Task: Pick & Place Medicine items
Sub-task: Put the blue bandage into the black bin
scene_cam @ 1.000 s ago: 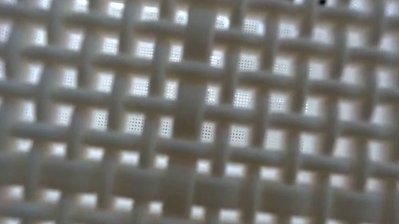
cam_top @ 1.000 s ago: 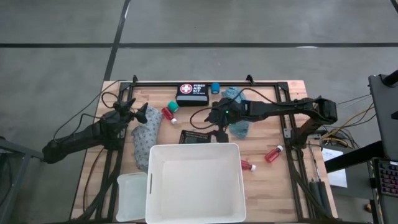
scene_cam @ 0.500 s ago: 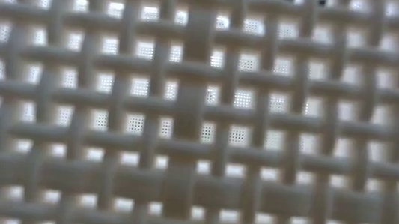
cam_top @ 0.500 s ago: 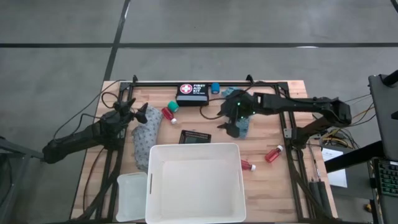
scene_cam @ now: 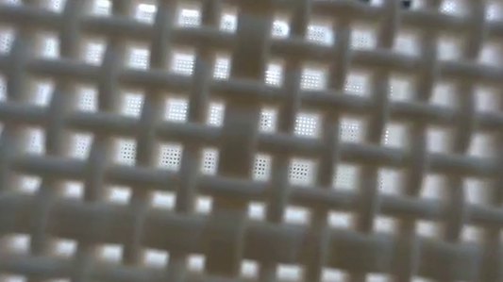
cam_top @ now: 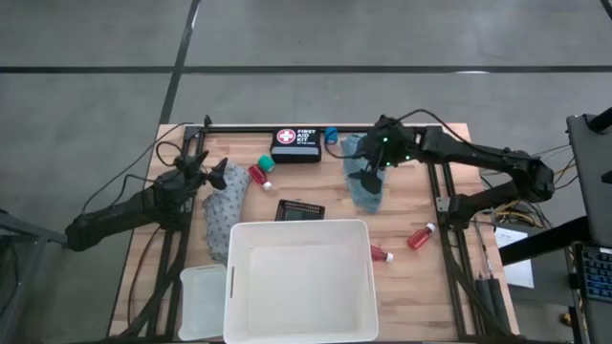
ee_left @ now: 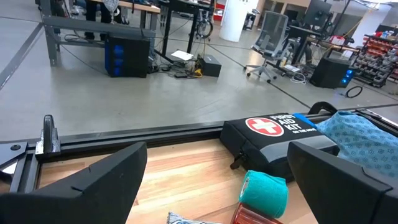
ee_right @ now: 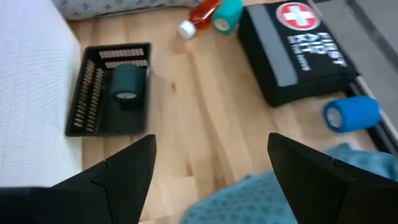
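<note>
- Wooden worktop [cam_top: 421, 277] on grey concrete floor.
- My right end effector [cam_top: 366, 178] hangs wide and empty over the teal cloth [cam_top: 366, 191], near the first-aid kit [cam_top: 295, 144].
- Left end effector [cam_top: 214, 175] waits wide beside the grey patterned cloth [cam_top: 222, 222].
- Step, I judge: approach. Next: move on past cloth, toward the blue roll.

I'm working in what looks like a lab or workshop hall: polished grey concrete floor [ee_left: 155, 87], office chairs [ee_left: 270, 37], benches with blue cases beneath [ee_left: 127, 55], loose cables, and a wooden desk [cam_top: 421, 205] framed by black rails.
</note>
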